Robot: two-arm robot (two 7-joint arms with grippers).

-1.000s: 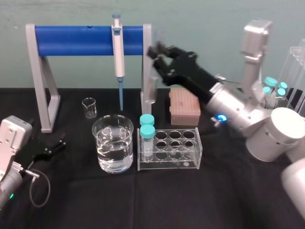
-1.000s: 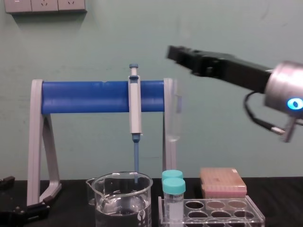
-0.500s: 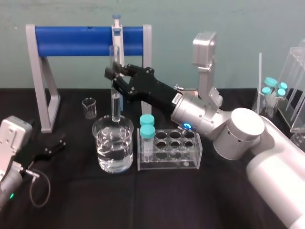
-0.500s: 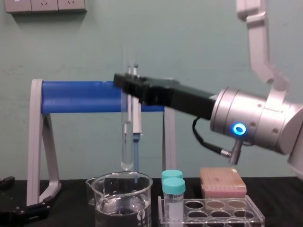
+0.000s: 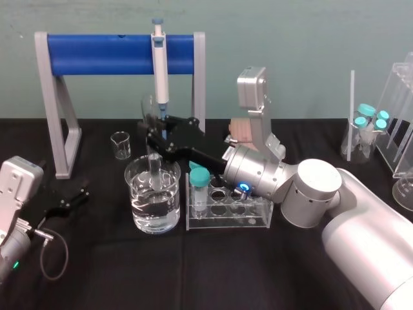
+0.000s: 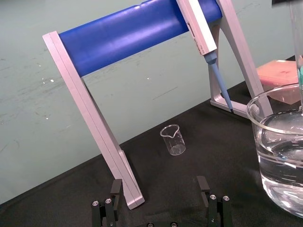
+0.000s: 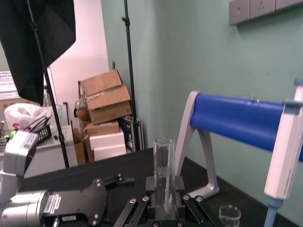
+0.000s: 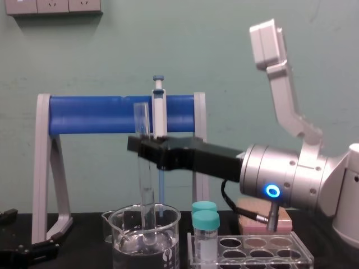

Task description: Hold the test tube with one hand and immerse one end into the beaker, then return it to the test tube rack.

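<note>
My right gripper [image 8: 141, 150] reaches in from the right and is shut on the test tube [image 8: 147, 190], a long clear glass tube held upright by its middle. The tube's open top [image 7: 164, 146] rises above the fingers. Its round lower end is down inside the beaker [image 5: 153, 200], a wide glass beaker part full of water, and appears to dip into the water. Just right of the beaker stands the test tube rack [image 5: 258, 218], of clear acrylic. My left gripper [image 6: 159, 182] rests open on the black table at the near left, apart from everything.
Two teal-capped vials [image 5: 199, 184] stand at the rack's left end, close under my right arm. Behind are the blue-and-grey pipette stand [image 5: 110, 55] with a pipette [image 5: 159, 64], a small beaker [image 5: 120, 145] and a pink box [image 5: 242, 131]. Another clear rack [image 5: 397, 116] stands far right.
My right arm has swung left from behind the rack and come down. The tube hung above the beaker half a second ago and now stands inside it. The left arm has not moved.
</note>
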